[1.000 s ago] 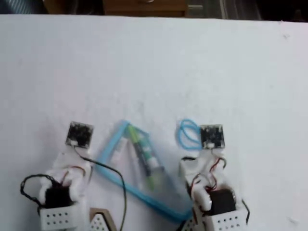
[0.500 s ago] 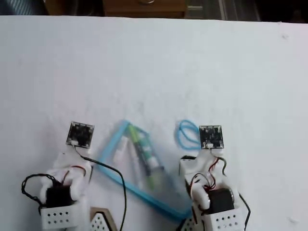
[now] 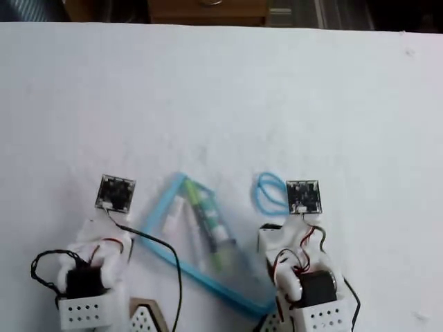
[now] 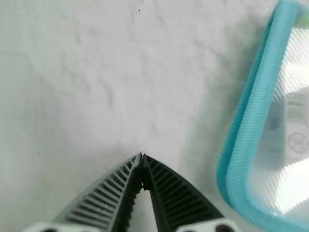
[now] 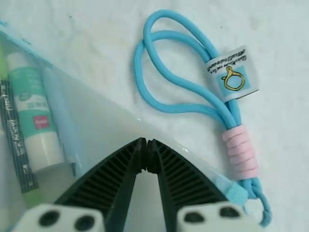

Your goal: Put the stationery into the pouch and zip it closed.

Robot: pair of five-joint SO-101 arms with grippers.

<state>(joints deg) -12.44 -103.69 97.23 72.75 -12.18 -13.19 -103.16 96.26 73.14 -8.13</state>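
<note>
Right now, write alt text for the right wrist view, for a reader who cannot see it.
The right gripper, fingers closed, sits over the edge of a clear pouch with blue trim. Inside it lie a glue stick and pens. Beside it on the white table lies the looped blue cord with pink beads and a tag.

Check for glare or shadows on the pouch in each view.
Left wrist view: white glare streaks on the pouch, and a soft shadow on the table beside its teal edge. Right wrist view: only faint sheen, glue stick visible through it. High view: even light.
</note>
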